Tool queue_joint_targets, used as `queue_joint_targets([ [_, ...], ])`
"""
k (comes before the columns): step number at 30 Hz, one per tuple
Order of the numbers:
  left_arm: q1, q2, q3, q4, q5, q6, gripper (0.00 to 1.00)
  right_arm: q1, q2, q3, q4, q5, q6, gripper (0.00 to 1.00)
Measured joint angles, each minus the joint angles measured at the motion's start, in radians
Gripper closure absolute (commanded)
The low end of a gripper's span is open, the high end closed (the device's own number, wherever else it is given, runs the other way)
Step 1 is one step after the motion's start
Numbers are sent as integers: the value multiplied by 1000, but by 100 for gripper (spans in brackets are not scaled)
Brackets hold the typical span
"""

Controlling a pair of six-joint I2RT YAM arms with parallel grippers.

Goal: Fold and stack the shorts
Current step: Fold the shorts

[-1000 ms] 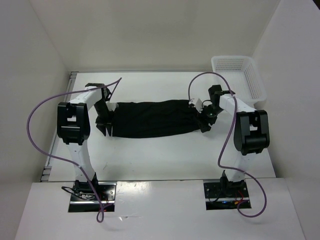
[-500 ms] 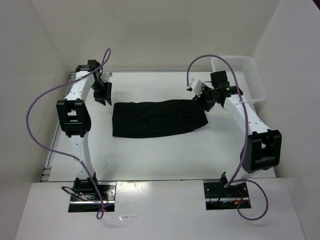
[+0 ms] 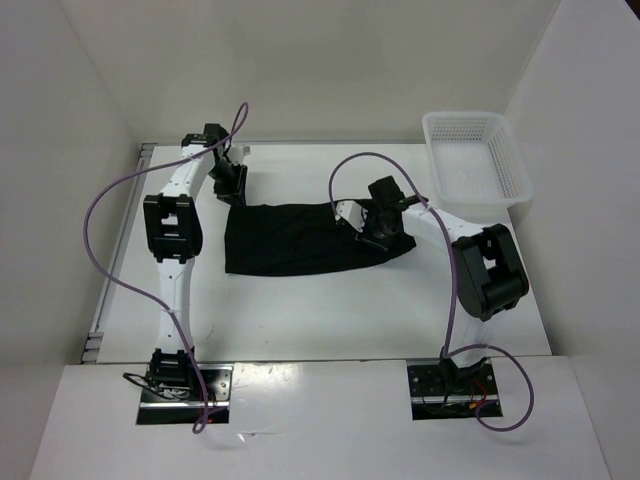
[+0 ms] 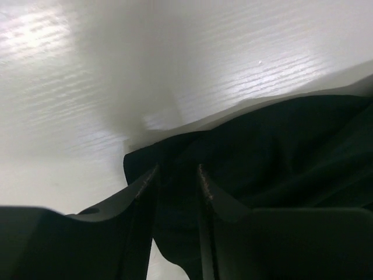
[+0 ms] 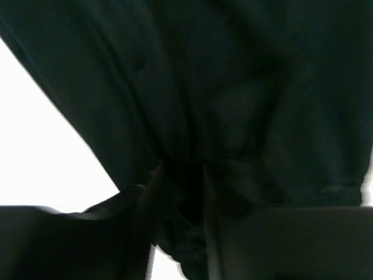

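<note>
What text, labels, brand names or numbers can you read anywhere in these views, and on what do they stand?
No readable text in any of the three views.
Black shorts: plain fabric, no print or tag showing.
White mesh basket: no label visible.
Base plates of the arms: small parts on them, too small to tell whether any marking is there.
</note>
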Motion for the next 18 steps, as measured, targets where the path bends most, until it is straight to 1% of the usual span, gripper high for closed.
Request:
queue_joint_targets([
  [1,0,0,-9,3,7,1,72,0,3,-21,2,11,2,75],
  [2,1,0,-19,4,14,-2,78,1,3,-42,5,26,3,79],
  [3,1,0,-35,7,19,-2,83,2,3,-60,7,36,2,87],
  [4,1,0,-57,10,22,-2,88,2,3,-72,11,46,1,89],
  [5,1,0,-80,8,26,-3,96,2,3,-86,18,55,1,92],
  [6,3,-1,-89,5,40,-2,99,2,3,-97,23,63,-2,95],
  [8,5,-5,-100,11,44,-3,100,2,3,-111,29,75,-9,100],
  [9,6,-7,-104,13,45,-3,100,2,3,-115,32,81,-12,100],
  [13,10,-11,-110,22,33,-5,100,3,-1,-129,39,98,-34,100],
  [17,12,-11,-101,24,0,-7,100,3,-22,-137,28,102,-49,95],
  [18,14,-11,-98,26,-12,-7,100,3,-28,-138,24,99,-54,95],
])
